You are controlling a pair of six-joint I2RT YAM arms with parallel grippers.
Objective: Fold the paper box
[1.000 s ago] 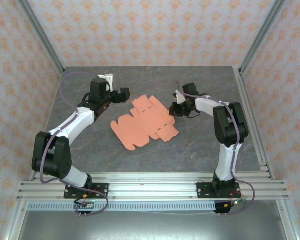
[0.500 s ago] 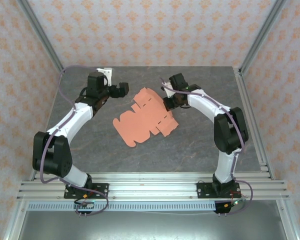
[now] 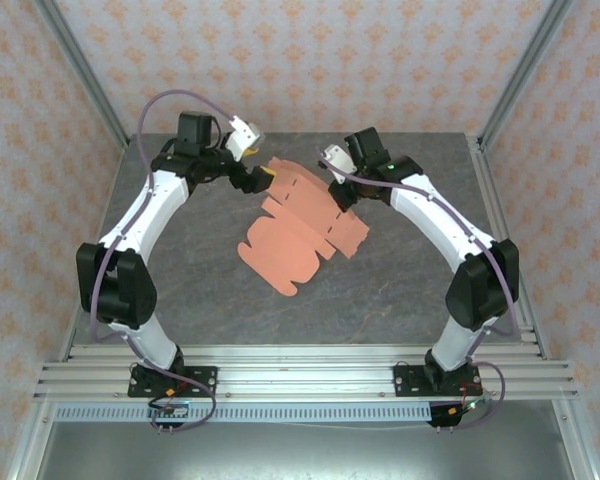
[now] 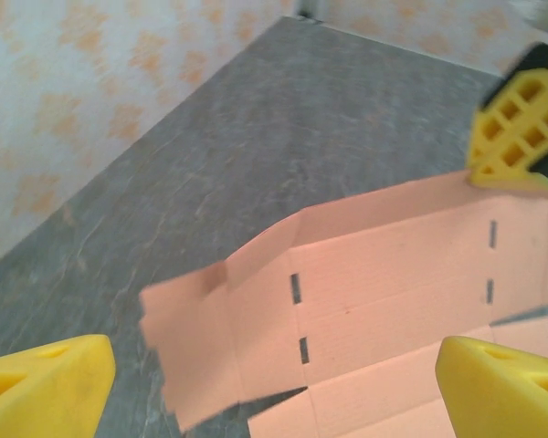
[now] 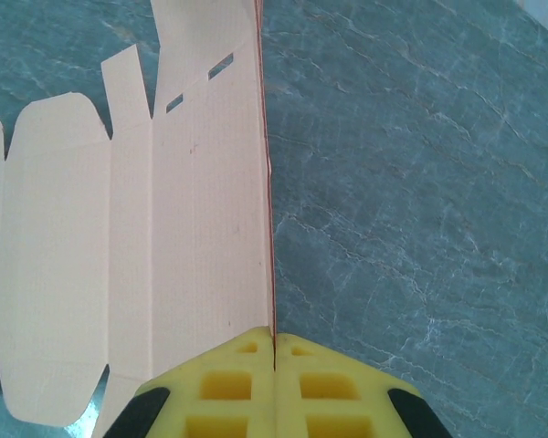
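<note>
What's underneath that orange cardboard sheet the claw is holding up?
Grey stone-patterned tabletop shows beneath the raised edges of the flat salmon-orange cardboard sheet, pinched by the right claw. The patch under the sheet's middle is covered.

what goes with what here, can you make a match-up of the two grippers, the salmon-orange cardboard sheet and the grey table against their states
Things:
1. left gripper
2. right gripper
3. salmon-orange die-cut cardboard sheet
4. grey marbled table top

States:
a. not yet folded into a box, held by one edge
b. shut on the sheet's edge
c. lies beneath the sheet
d. open, fingers wide apart

Pairs: 1-d, 2-b, 3-a, 4-c
</note>
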